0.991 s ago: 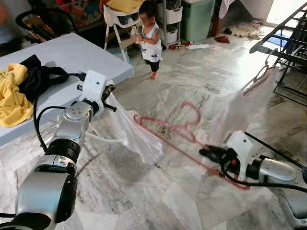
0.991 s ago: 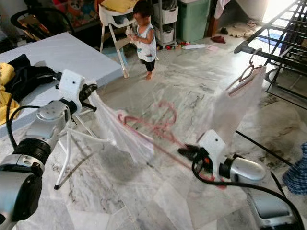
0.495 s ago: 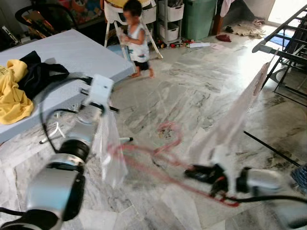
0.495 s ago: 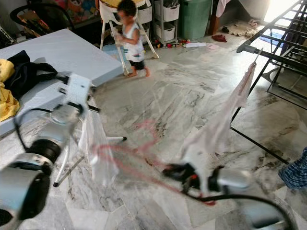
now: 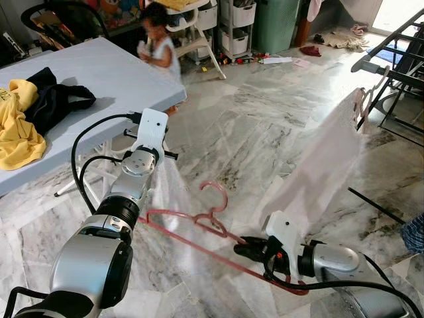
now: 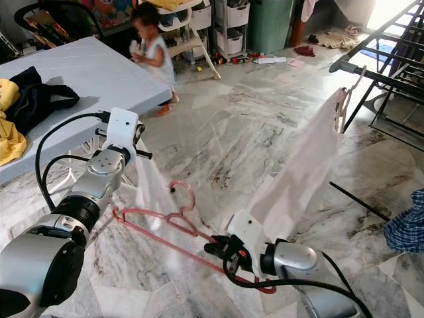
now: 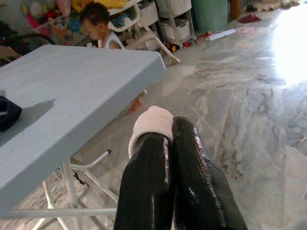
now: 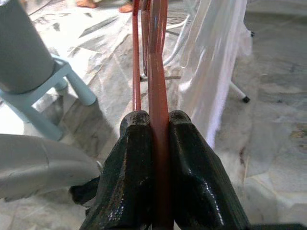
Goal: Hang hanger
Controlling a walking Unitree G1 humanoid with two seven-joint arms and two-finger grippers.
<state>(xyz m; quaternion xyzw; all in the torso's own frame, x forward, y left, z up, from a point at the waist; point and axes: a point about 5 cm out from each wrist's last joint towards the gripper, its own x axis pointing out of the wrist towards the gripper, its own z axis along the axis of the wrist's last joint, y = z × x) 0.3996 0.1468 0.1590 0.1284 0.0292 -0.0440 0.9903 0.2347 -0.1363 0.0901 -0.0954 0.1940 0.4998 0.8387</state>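
My right hand (image 5: pixel 237 249) is clamped tight on the red hanger (image 5: pixel 199 222), the two black fingers (image 8: pixel 136 158) squeezing its thin bar between them so it cannot swing while I carry it. The hanger is held low over the marble floor, just ahead of that hand, nearly flat. Its long axis runs from my right hand across toward my left hand (image 5: pixel 154 136), and its hook (image 5: pixel 213 193) curls up and away from me, off the middle of the bar. My left hand is pinched shut on a fold of the pale, sheer garment (image 7: pixel 152 123), and I judge it holds the cloth up and out so it stays off the floor. The drying rack (image 5: pixel 391 63) stands well beyond my right hand, far to its outer side, with another pale garment (image 5: pixel 324 165) already draped from it. The hook does not yet point at a rail, so I judge a turn toward the rack is needed.
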